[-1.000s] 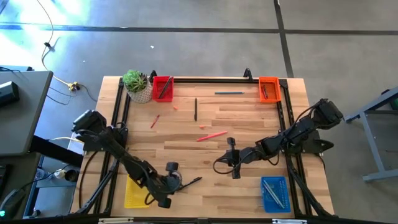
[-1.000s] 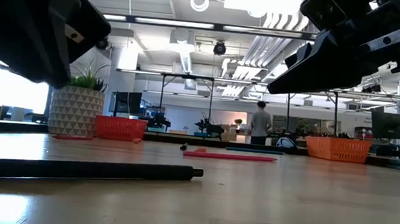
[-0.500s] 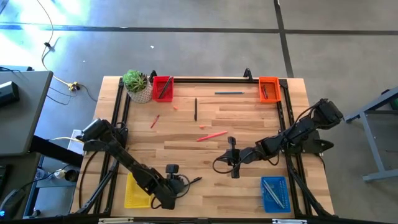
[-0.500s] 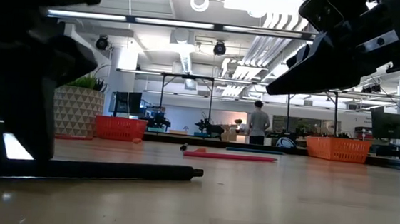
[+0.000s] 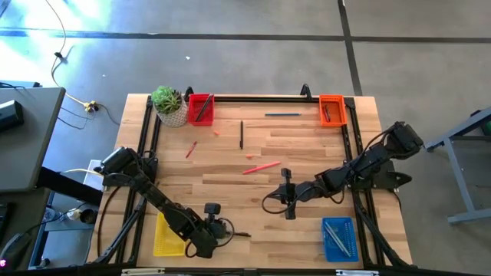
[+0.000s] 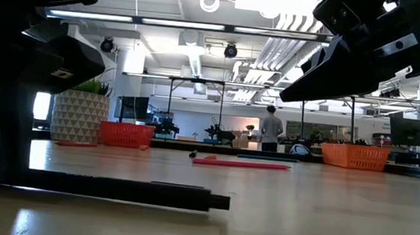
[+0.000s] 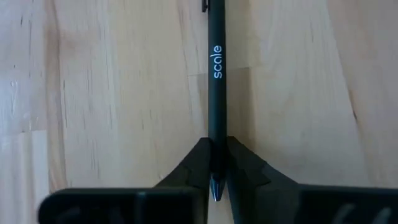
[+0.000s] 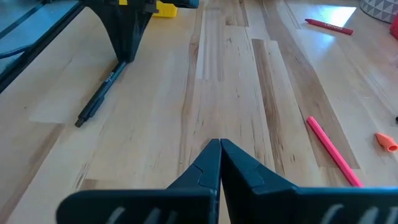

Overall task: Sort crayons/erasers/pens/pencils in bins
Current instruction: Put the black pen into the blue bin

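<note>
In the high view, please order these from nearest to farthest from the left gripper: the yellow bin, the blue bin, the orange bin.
Measured from the left gripper, shut on the black pen at the table's near edge:
1. Yellow bin, just beside it at the near left corner.
2. Blue bin, at the near right corner.
3. Orange bin, at the far right corner.

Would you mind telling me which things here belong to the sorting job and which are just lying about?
Belong to the job:
- black pen, clamped in the left gripper
- long pink-red stick
- red bin, orange bin, yellow bin, blue bin

Lying about:
- potted plant
</note>
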